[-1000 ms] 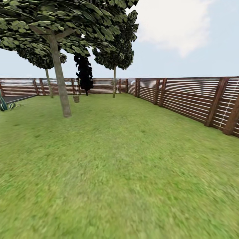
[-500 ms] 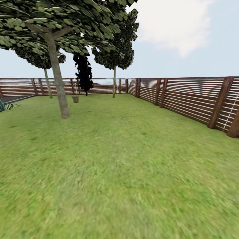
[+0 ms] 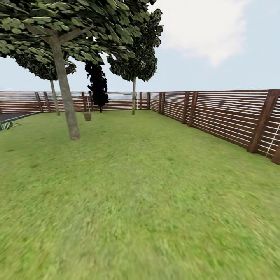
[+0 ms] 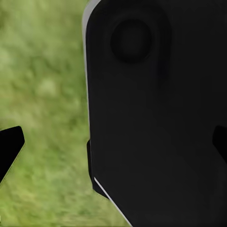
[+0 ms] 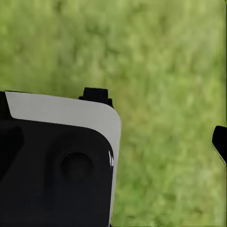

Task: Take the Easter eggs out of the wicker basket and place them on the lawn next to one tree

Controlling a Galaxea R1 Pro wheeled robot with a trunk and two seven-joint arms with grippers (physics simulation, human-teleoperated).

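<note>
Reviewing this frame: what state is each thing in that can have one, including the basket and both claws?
wicker basket: upright on the lawn near the far fence; contents too small to tell.
left claw: open, holding nothing, above grass.
right claw: both fingertips show, wide apart; open.
</note>
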